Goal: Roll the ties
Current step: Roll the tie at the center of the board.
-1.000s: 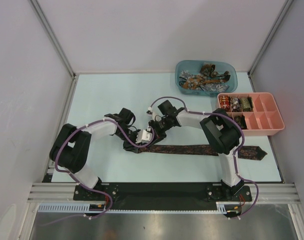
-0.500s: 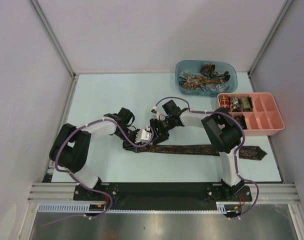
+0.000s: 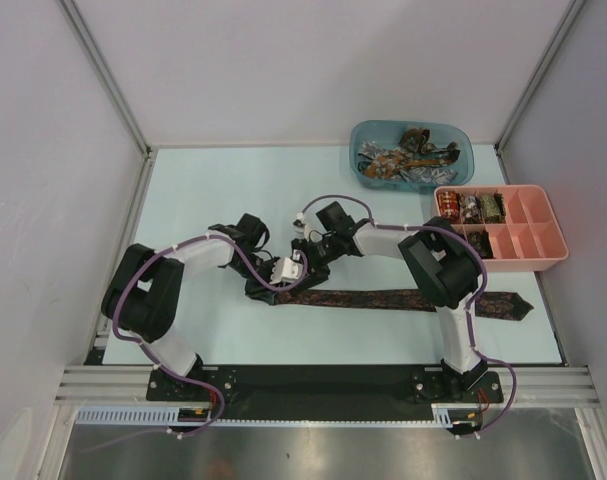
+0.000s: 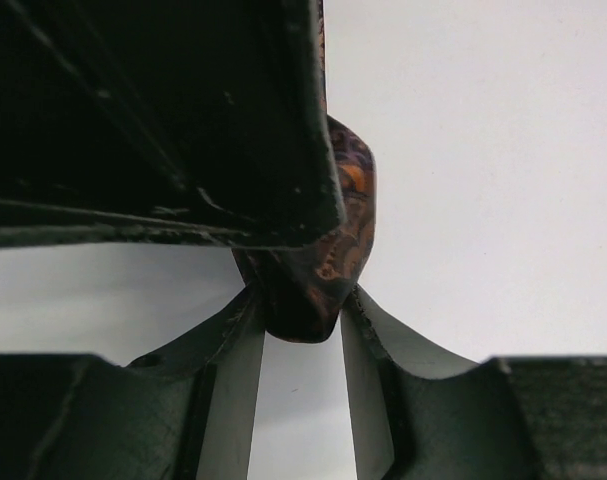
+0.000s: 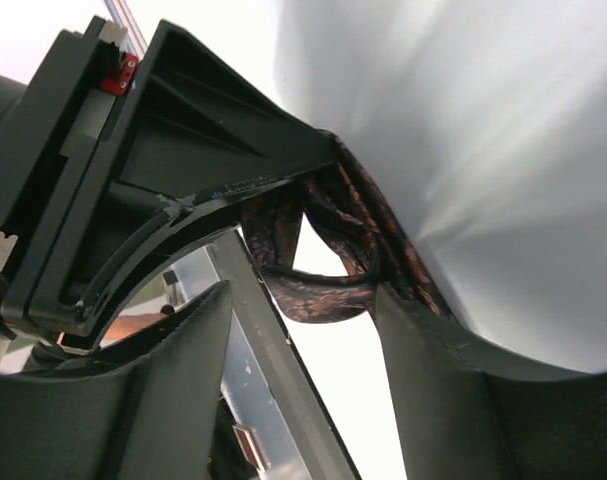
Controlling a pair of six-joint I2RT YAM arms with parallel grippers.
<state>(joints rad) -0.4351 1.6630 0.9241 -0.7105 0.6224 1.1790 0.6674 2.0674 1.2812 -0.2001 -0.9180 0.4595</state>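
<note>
Table [image 3: 213,190]: pale blue top, filling centre of top view.
Tie [image 3: 403,299]: dark, patterned, lying flat across lower centre, pointed end at right, left end sitting folded where both grippers are meeting, centre-left.
Blue tub [image 3: 461,172], upper right: holding loose ties [image 3: 403,155].
Pink tray [image 3: 543,240], right edge, just below tub: carrying rolled ties [image 3: 470,208] in left compartments.
Left gripper [image 4: 303,300]: jaws pinching tie's folded end, touching it on both sides.
Right gripper [image 5: 303,295]: jaws standing apart w/ tie loop sitting btwn; cannot tell if gripping.
</note>
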